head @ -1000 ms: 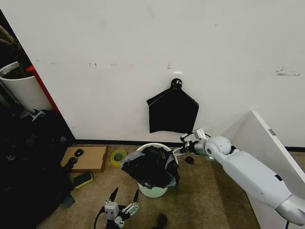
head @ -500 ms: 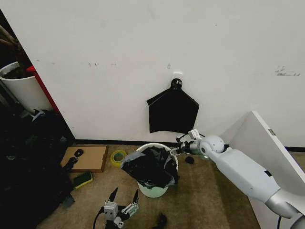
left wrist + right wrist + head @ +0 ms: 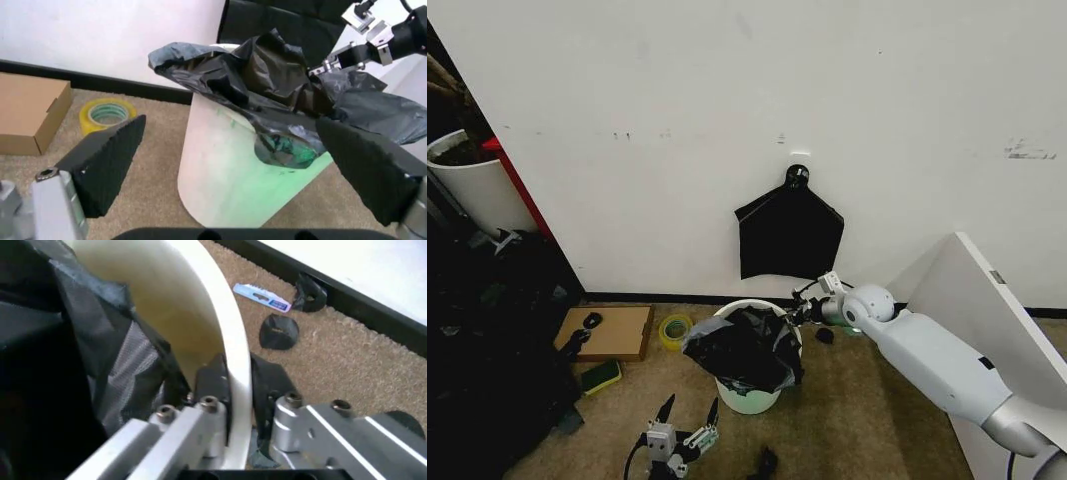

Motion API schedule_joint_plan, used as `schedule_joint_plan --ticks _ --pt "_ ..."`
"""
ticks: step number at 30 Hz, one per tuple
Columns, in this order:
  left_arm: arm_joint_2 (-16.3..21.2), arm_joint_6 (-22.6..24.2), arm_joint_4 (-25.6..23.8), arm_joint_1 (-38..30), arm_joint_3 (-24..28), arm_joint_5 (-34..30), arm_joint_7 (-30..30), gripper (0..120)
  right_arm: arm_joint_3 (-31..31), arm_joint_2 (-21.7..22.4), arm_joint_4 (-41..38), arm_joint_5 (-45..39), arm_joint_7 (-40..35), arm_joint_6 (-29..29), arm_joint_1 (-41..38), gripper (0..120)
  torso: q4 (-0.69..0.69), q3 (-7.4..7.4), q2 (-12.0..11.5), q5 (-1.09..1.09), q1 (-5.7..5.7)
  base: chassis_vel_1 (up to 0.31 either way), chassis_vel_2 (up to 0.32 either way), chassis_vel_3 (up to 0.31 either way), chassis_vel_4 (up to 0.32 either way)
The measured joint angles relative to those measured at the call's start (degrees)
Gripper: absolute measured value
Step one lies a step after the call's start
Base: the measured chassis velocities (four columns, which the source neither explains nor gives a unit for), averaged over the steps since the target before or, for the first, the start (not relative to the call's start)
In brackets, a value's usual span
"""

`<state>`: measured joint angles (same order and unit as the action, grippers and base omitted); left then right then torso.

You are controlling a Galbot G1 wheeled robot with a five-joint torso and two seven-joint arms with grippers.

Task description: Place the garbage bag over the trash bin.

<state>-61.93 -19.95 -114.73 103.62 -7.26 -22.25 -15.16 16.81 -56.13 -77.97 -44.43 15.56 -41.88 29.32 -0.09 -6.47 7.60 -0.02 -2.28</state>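
Right gripper (image 3: 799, 313) at the bin (image 3: 749, 398) rim, 3 o'clock side, jaws clenched astride the bare rim. Bag draped over the bin top, bunched toward 9 o'clock. Left gripper (image 3: 687, 412) low at 6 o'clock, jaws released, apart from the bin.

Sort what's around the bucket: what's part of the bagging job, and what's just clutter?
Job:
garbage bag, draped over the near side
trash bin
right end effector, straddling the bin's rim
left end effector, open, waiting low in front

Clutter:
cardboard box
tape roll
flat black bag hanging on the wall
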Motion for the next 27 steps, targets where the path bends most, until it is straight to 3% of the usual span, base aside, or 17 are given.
schedule_joint_plan --ticks 9,15,27 --pt "-0.44 0.04 0.12 0.17 0.07 0.4 -0.46 100 -1.34 -0.05 -1.49 0.61 -0.4 0.05 1.62 2 0.0 0.0 0.0 0.0 0.0 0.0 0.0 0.0 0.0" --pt "-0.33 0.3 0.02 -0.06 0.13 0.26 -0.52 100 -5.35 0.16 -3.93 -1.8 -4.8 -0.02 3.96 2 0.01 0.0 0.0 0.0 0.0 0.0 0.0 0.0 0.0" --pt "0.53 1.61 -0.27 -1.44 0.55 -1.1 -0.54 100 -18.56 1.89 -20.93 -19.97 -29.97 -0.06 17.84 2 -0.01 0.01 0.0 0.01 0.0 0.0 0.0 0.0 0.0"
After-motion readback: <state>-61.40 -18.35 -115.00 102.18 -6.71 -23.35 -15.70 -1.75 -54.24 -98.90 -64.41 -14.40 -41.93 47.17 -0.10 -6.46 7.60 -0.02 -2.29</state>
